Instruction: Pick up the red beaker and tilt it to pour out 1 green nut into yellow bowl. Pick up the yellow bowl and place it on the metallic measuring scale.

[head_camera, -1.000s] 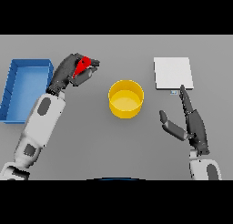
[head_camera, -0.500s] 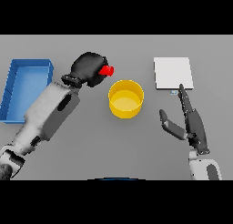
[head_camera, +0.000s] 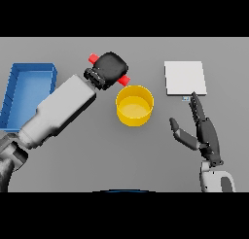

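My left hand (head_camera: 111, 67) is shut on the red beaker (head_camera: 124, 79), which lies tilted almost on its side. One red end shows at the hand's upper left, the other at its lower right, just above the far left rim of the yellow bowl (head_camera: 134, 105). The bowl stands upright at the table's middle; no nut shows in it. The metallic measuring scale (head_camera: 184, 78) is a pale square plate at the back right. My right hand (head_camera: 203, 131) hovers open in front of the scale, to the right of the bowl.
A blue tray (head_camera: 28, 91) lies at the far left, partly covered by my left forearm.
My left arm has swung right with the beaker, from beside the blue tray to the bowl's rim, tipping it further. The right hand has stayed put.
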